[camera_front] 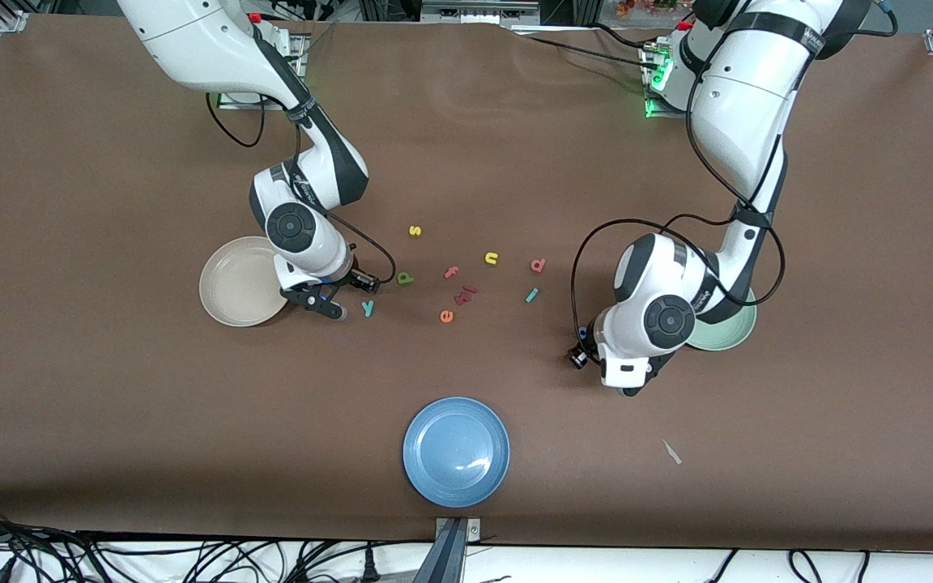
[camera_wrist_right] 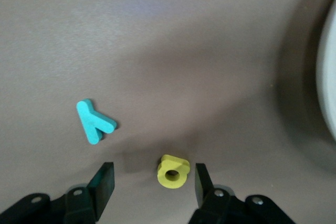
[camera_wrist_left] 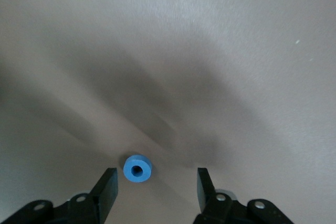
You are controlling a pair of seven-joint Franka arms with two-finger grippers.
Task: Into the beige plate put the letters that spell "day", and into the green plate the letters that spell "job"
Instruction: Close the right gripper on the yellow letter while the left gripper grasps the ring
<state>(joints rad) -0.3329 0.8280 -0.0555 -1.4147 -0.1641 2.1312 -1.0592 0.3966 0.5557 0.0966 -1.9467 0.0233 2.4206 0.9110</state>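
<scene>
**Table stock: plates, foam letters, two grippers**

Plates, three: round cream-beige plate (camera_front: 240, 282) toward the right arm's end; round pale sage-green plate (camera_front: 730, 332) under the left arm; round blue plate (camera_front: 456, 451) nearest the front camera.

Foam letters on the brown table (camera_front: 110, 389), counted in part: teal "y" (camera_wrist_right: 94, 121), green "d" shape (camera_front: 405, 278), pinkish-red "b" shape (camera_front: 538, 265), slim teal stroke (camera_front: 531, 295).

Right gripper (camera_wrist_right: 150, 183): beside the beige plate, fingers spread, small yellow rounded "a" (camera_wrist_right: 172, 171) lay between them, no contact seen.

Left gripper (camera_wrist_left: 156, 184): beside the green plate, fingers spread, small blue ring "o" (camera_wrist_left: 137, 168) lay between them, close to one finger.
</scene>
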